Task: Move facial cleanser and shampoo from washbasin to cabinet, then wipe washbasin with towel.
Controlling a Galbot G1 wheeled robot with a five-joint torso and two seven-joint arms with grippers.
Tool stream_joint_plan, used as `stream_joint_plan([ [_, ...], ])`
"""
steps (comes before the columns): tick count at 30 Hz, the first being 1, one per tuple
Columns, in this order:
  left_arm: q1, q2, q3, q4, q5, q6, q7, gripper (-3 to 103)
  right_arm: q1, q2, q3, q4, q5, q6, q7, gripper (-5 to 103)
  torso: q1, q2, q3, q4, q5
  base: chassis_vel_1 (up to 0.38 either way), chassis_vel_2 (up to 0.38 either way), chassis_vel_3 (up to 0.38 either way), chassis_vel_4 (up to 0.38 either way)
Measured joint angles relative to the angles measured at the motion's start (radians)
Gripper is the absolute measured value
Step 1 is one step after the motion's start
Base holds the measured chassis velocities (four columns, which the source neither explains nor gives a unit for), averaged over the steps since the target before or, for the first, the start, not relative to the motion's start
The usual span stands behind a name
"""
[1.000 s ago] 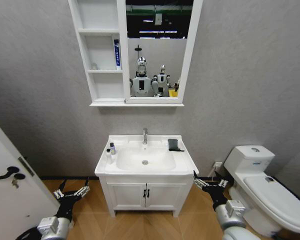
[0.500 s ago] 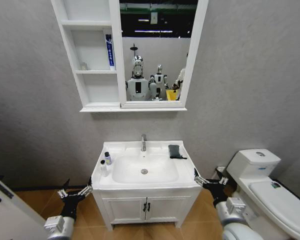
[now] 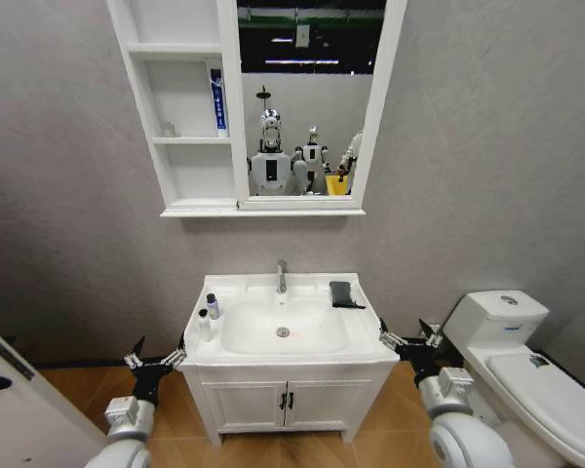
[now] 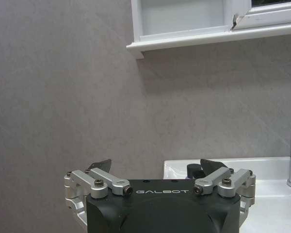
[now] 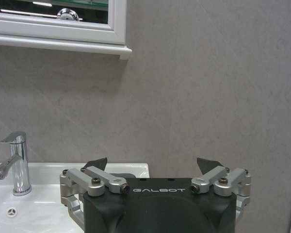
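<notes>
I am holding the left gripper [image 3: 158,360] above basin height near the washbasin's [image 3: 366,343] left front corner, fingers spread wide and gripping nothing. The right gripper [image 3: 409,340] is sitting likewise at the right front corner, also wide open and empty.

The left wrist view is showing the left gripper [image 4: 155,169] facing the grey wall, with a dark cap just behind its finger [image 4: 214,167] at the basin edge. The right wrist view is showing the right gripper [image 5: 153,164] and the faucet [image 5: 15,162] side-on.

The head view is giving me the layout: two small bottles [image 3: 208,316] standing on the left rim, the towel [image 3: 342,293] lying on the right rear rim, and the cabinet [image 3: 181,102] on the wall above, a blue tube [image 3: 217,101] standing on its middle shelf.
</notes>
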Motion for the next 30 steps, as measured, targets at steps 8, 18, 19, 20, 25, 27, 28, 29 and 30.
stream_joint_plan([
  [8,-0.062,-0.033,0.062,0.112,0.013,-0.032,0.002,100,0.085,-0.084,-0.008,-0.064,0.061,-0.025,0.009,100,0.0,0.0,0.0,0.0,0.0003,0.0,0.0,0.0,0.0],
  [18,-0.138,-0.071,0.132,0.238,0.027,-0.044,0.027,100,0.138,-0.19,0.001,-0.114,0.119,-0.045,0.023,100,0.0,0.0,0.0,0.0,0.0003,0.0,0.0,0.0,0.0],
  [19,-0.145,-0.073,0.136,0.25,0.028,-0.044,0.029,100,0.138,-0.191,0.001,-0.116,0.119,-0.045,0.023,100,0.0,0.0,0.0,0.0,0.0002,0.0,0.0,0.0,0.0],
  [20,-0.145,-0.073,0.136,0.25,0.028,-0.044,0.029,100,0.138,-0.191,0.001,-0.116,0.119,-0.045,0.023,100,0.0,0.0,0.0,0.0,0.0002,0.0,0.0,0.0,0.0],
  [25,-0.196,-0.074,0.148,0.315,0.029,-0.044,0.038,100,0.138,-0.202,0.006,-0.119,0.125,-0.043,0.022,100,0.0,0.0,0.0,0.0,0.0001,0.0,0.0,0.0,0.0],
  [27,-0.233,-0.075,0.148,0.35,0.028,-0.043,0.038,100,0.141,-0.209,0.009,-0.119,0.129,-0.042,0.022,100,0.0,0.0,0.0,0.0001,0.0001,0.0,0.0,0.0,0.0],
  [28,-0.233,-0.075,0.148,0.35,0.028,-0.043,0.038,100,0.141,-0.209,0.009,-0.119,0.129,-0.042,0.022,100,0.0,0.0,0.0,0.0001,0.0001,0.0,0.0,0.0,0.0],
  [29,-0.258,-0.075,0.144,0.376,0.026,-0.043,0.038,100,0.141,-0.212,0.01,-0.118,0.131,-0.042,0.023,100,0.0,0.0,0.0,0.0,0.0001,0.0,0.0,0.0,0.0],
  [30,-0.258,-0.075,0.144,0.376,0.026,-0.043,0.038,100,0.141,-0.212,0.01,-0.118,0.131,-0.042,0.023,100,0.0,0.0,0.0,0.0,0.0001,0.0,0.0,0.0,0.0],
])
